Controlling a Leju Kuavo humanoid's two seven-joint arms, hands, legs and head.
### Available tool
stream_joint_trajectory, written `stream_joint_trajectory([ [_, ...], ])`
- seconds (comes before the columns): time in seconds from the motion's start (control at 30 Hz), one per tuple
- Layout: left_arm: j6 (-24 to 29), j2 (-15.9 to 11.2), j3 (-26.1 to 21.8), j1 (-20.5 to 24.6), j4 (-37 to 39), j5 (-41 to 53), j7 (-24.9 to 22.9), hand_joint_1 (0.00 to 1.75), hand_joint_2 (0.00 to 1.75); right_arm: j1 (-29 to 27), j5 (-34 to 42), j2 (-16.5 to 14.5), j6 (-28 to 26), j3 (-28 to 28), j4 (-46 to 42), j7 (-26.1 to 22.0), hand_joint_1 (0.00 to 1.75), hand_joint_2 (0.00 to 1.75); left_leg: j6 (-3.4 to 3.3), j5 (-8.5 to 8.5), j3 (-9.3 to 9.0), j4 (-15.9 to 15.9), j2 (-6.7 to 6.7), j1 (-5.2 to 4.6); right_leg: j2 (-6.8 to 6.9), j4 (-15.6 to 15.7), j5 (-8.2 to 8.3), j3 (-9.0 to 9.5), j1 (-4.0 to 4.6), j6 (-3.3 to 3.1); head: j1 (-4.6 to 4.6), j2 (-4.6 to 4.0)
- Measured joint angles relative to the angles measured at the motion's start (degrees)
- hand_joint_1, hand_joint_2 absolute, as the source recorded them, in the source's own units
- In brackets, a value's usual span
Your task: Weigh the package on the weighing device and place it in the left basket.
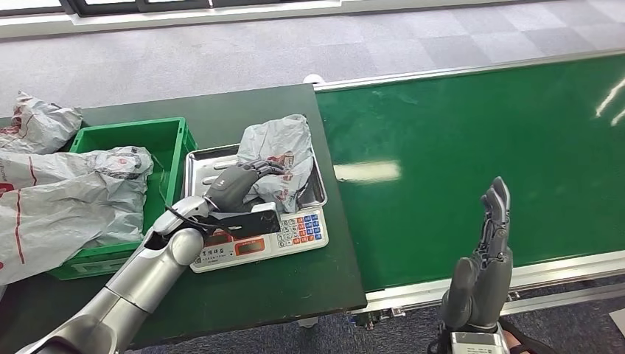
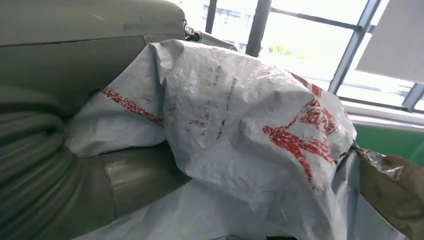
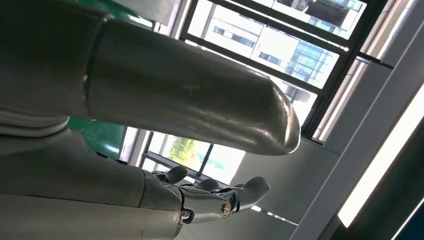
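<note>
nearest, the right hand [image 1: 483, 269] is held upright over the near edge of the green conveyor belt [image 1: 472, 147], fingers straight and apart, nothing in it. further in, the left hand [image 1: 239, 184] is laid on the package [image 1: 280, 158], which lies on the steel pan of the weighing device [image 1: 254, 214]; fingers are curled over its near side, but whether they are truly clamped cannot be told. the package is judged light, soft and slippery: a crinkled grey poly bag, best gathered by a bunched fold mid-body. its long axis runs near to far, slightly tilted. beyond and leftward, the left basket [image 1: 171, 140] holds similar bags.
</note>
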State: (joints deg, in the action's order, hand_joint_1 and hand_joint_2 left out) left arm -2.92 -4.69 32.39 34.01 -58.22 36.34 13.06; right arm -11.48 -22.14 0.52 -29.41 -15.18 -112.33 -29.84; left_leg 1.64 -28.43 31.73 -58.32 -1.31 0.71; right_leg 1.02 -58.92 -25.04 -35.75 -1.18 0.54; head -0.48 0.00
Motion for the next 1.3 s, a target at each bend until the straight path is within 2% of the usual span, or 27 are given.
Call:
stream_joint_trajectory([
  [0.07,0.63,-0.94,-0.52,-0.89,-1.36,0.45,-0.21,1.75,1.75,-0.53,0.03,0.08,-0.08,0.06,-0.01,-0.06,0.00,0.00,0.00,0.00,0.01,0.00,0.00,0.00,0.00,0.00,0.00,-0.01,0.00,0.00,0.00,0.00],
  [0.2,1.06,-1.98,-0.96,-1.66,-2.98,0.97,-0.48,1.75,1.75,-0.91,0.05,0.13,-0.17,0.08,-0.06,-0.09,0.00,1.75,0.00,0.00,0.01,0.00,0.01,0.00,0.01,0.00,0.00,-0.01,-0.01,0.00,-0.01,0.00],
  [0.27,3.32,-2.52,-1.10,-1.85,-3.37,3.46,-1.59,1.75,1.75,-1.12,0.04,0.16,-0.47,0.08,-0.22,-0.14,0.00,1.75,0.00,0.00,0.01,0.00,0.00,0.00,0.01,0.00,0.00,-0.01,0.00,0.00,0.00,0.00],
  [0.4,13.76,-4.84,-2.85,-1.50,-3.00,14.54,-6.92,1.75,1.75,-2.17,0.04,0.41,-1.50,0.10,-0.76,-0.16,0.00,1.75,0.02,0.00,0.01,0.00,-0.09,0.03,-0.05,-0.01,0.01,-0.05,0.03,-0.01,-0.01,0.00],
  [0.53,23.60,-8.88,-7.82,0.37,0.12,25.26,-12.26,1.75,1.75,-3.08,0.20,0.76,-1.85,0.11,-0.97,-0.08,0.00,1.75,0.09,0.05,0.03,0.01,-0.14,0.14,-0.13,-0.03,0.02,-0.12,0.15,-0.05,-0.01,0.00],
  [0.63,27.99,-12.10,-12.94,0.81,1.97,29.82,-13.56,1.75,1.75,-3.43,0.12,0.86,-2.16,0.11,-0.98,-0.03,0.00,1.75,0.13,0.07,0.05,0.03,-0.15,0.19,-0.14,-0.05,0.02,-0.13,0.19,-0.10,-0.01,0.00],
  [0.83,31.98,-15.47,-23.75,-2.28,2.34,31.86,-12.63,1.75,1.75,-3.44,-0.15,1.06,-3.23,0.10,-0.96,0.02,0.00,1.75,0.14,0.07,0.12,0.03,-0.10,0.19,-0.08,-0.03,-0.01,-0.15,0.19,-0.13,0.00,0.00],
  [1.0,35.35,-17.76,-32.35,-6.95,0.74,26.42,-10.88,1.75,1.75,-3.38,-0.44,1.19,-4.01,-0.02,-0.96,0.05,0.00,1.75,0.20,-0.05,0.15,0.03,-0.34,0.18,-0.25,-0.03,-0.04,-0.20,0.18,-0.18,-0.01,0.00],
  [1.1,35.85,-17.85,-38.40,-9.98,-0.48,25.05,-10.04,1.75,1.75,-3.47,-0.87,1.19,-4.51,-0.12,-0.98,0.28,0.00,1.75,0.19,-0.07,0.05,0.03,-0.36,0.18,-0.27,-0.01,-0.08,-0.24,0.19,-0.19,-0.02,0.00],
  [1.23,35.24,-16.71,-43.79,-13.60,-1.16,26.13,-9.83,1.75,1.75,-3.59,-1.63,1.18,-4.66,-0.24,-1.37,0.67,0.00,1.75,0.19,-0.08,0.08,0.03,-0.31,0.18,-0.24,-0.02,-0.11,-0.23,0.19,-0.19,-0.01,0.00],
  [1.3,33.55,-15.70,-45.66,-15.16,-1.35,26.03,-9.61,1.54,1.75,-3.71,-2.13,1.17,-4.36,-0.25,-1.77,1.01,0.00,1.75,0.19,-0.08,0.08,0.03,-0.31,0.17,-0.25,-0.01,-0.11,-0.23,0.18,-0.18,-0.01,0.00],
])
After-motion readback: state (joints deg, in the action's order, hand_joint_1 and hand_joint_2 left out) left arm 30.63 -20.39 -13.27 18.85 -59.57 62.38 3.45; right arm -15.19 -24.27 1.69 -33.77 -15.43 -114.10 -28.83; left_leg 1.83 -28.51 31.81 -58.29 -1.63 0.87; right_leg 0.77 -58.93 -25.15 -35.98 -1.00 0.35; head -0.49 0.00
